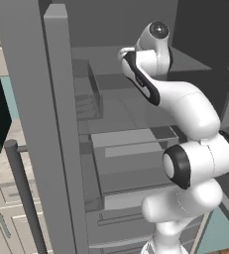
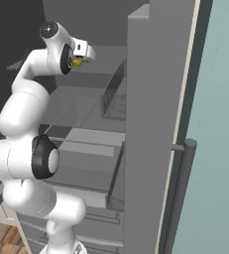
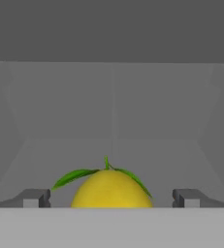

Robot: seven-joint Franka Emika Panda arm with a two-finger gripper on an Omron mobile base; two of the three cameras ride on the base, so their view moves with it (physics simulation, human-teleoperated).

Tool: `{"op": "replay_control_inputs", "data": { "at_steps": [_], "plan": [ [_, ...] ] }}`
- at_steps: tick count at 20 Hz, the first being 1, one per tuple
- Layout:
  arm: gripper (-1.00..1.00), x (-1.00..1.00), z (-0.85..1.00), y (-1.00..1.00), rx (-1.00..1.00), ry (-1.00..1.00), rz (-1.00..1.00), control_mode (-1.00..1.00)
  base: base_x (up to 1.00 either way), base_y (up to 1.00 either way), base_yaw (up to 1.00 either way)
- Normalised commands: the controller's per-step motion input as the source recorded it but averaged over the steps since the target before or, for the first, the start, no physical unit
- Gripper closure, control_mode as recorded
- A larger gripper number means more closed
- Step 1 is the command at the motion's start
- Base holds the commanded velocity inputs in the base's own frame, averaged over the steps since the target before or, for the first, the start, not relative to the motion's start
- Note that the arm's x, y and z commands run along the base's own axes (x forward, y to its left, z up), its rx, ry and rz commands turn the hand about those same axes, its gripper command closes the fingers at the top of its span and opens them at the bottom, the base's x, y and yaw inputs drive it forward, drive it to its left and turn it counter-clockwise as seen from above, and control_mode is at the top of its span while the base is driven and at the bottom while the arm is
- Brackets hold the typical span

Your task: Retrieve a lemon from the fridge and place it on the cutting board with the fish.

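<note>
The grey fridge (image 1: 61,129) stands open, and my arm reaches into its upper compartment. In the hand view the lemon (image 3: 111,191), bright yellow with green leaves at its stem, rests on the pale shelf floor between my two fingertips. My gripper (image 3: 111,198) is open: each fingertip (image 3: 36,197) stands well clear of the fruit, with a gap on either side. From the right base view a sliver of the lemon (image 2: 78,63) peeks out just under the hand. The cutting board and the fish are out of view.
The open fridge doors (image 2: 150,114) flank my arm on both sides, each with a dark bar handle (image 1: 22,193). Door bins (image 1: 93,94), glass shelves (image 2: 81,111) and grey drawers (image 1: 131,168) lie below the hand. The compartment's back wall (image 3: 111,97) is close ahead.
</note>
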Motion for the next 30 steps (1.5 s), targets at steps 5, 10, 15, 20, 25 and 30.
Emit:
{"op": "replay_control_inputs", "data": {
  "at_steps": [5,10,15,20,25,30],
  "plan": [
    [1.0,0.05,-0.09,0.0,0.0,0.06,0.0,-1.0,0.0,0.0,0.0],
    [1.0,0.01,-0.07,0.0,0.0,0.03,0.0,-1.0,0.0,0.0,0.0],
    [1.0,0.0,-0.1,0.02,0.0,0.0,0.0,-1.0,0.0,0.0,0.0],
    [1.0,-0.17,-0.02,0.0,0.0,-0.2,0.0,-1.0,0.0,0.0,0.0],
    [1.0,-0.9,0.02,0.0,0.02,-0.23,0.0,-1.0,0.0,0.0,0.0],
    [1.0,-1.0,0.31,-0.02,0.04,-0.01,0.0,-1.0,0.0,0.0,0.0]
  ]
}}
